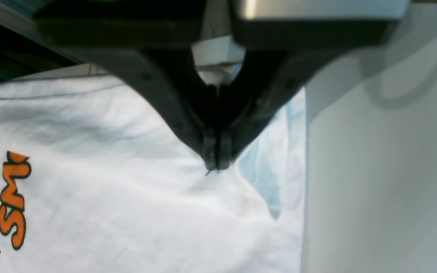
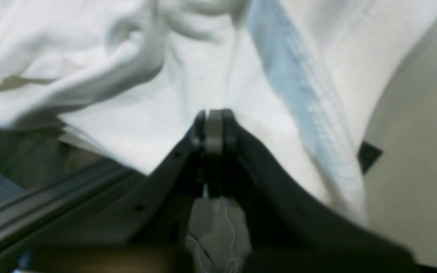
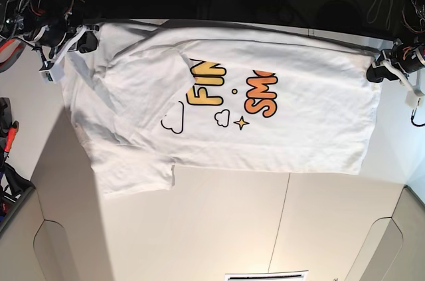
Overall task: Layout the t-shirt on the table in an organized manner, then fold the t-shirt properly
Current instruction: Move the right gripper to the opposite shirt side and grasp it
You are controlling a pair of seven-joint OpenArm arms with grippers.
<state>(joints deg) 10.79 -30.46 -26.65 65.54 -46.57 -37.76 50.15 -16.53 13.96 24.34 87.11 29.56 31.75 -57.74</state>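
both grippers are matte black plastic, two curved fingers tapering into a v with little screw holes along the sides. the left gripper (image 1: pixel 217 159) has a white block and a silvery housing above the fingers. the right gripper (image 2: pixel 214 127) has grey pads at the tips. from the base view the arms look black with white parts and thin wiring.

We count one t-shirt (image 3: pixel 292 128), white, with one print on it. In that print we make out two yellow-and-orange word groups, two small cloud outlines and one star. One sleeve shows clearly; the other we cannot make out. One desk (image 3: pixel 219 228) carries it, with one thin dark seam and two rounded corner cut-outs. Two pincers: left pincer (image 3: pixel 376 72), right pincer (image 3: pixel 85 39).
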